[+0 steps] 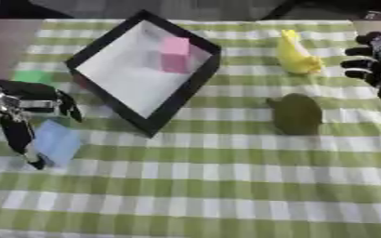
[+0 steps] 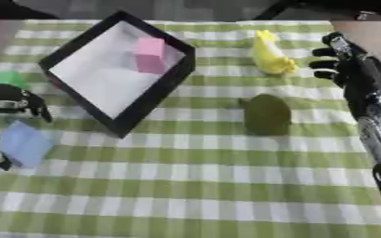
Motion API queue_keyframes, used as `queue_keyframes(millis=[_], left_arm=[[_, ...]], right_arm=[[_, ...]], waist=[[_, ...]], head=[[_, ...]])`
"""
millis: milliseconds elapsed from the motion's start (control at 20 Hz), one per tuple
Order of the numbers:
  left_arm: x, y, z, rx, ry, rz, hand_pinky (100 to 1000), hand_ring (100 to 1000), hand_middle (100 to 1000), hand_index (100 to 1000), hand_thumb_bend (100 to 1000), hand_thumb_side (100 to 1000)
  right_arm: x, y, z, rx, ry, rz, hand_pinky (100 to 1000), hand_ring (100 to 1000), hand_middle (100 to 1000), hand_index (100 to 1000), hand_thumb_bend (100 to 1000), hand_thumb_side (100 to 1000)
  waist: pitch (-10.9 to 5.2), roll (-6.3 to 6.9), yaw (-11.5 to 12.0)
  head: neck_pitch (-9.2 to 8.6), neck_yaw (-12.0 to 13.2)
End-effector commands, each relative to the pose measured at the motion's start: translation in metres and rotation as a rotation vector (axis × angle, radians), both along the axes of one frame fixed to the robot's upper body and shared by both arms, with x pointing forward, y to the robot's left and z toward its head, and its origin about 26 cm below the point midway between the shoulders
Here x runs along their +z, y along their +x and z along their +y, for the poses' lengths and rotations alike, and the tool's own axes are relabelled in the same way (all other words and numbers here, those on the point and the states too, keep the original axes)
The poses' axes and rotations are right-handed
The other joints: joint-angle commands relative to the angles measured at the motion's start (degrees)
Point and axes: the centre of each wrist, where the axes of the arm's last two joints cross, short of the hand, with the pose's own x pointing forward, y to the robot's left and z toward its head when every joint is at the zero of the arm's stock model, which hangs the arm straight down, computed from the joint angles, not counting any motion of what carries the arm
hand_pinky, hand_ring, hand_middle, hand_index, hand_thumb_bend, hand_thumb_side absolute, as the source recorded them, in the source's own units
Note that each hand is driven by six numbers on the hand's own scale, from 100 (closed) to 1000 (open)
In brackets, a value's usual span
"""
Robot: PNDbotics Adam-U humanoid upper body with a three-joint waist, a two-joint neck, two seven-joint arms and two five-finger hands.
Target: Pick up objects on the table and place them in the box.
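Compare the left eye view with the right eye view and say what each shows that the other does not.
Only the left eye view shows the left hand whole, with silver wrist parts, fingers around the light blue block. Only the right eye view shows the right forearm running down the side behind the right hand. Both share the black box holding a pink block, the yellow toy, the dark green object, a green thing left of the box, and the checked cloth.

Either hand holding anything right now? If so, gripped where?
The left hand has fingers on either side of the pale blue block, not pinching its sides, still on the table. The right hand holds nothing, beside the yellow toy.
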Motion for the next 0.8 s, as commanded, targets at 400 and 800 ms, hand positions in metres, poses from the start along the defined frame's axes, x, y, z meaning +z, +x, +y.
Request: queue_keyframes(millis=[400,800], left_arm=[[0.007,0.001,0.003,-0.011,-0.008,-0.036,718,653,550,635,522,100],[0.035,-0.012,-0.003,-0.035,-0.009,-0.116,705,644,529,603,540,100]], right_arm=[[0.008,0.001,-0.003,-0.004,-0.013,-0.024,796,740,728,876,100,817],[0.01,0.001,-0.004,-0.005,-0.017,-0.028,797,740,728,877,100,815]], waist=[[-0.65,0.31,-0.1],[-0.79,0.34,0.1]], head=[[-0.15,0.5],[-0.15,0.4]])
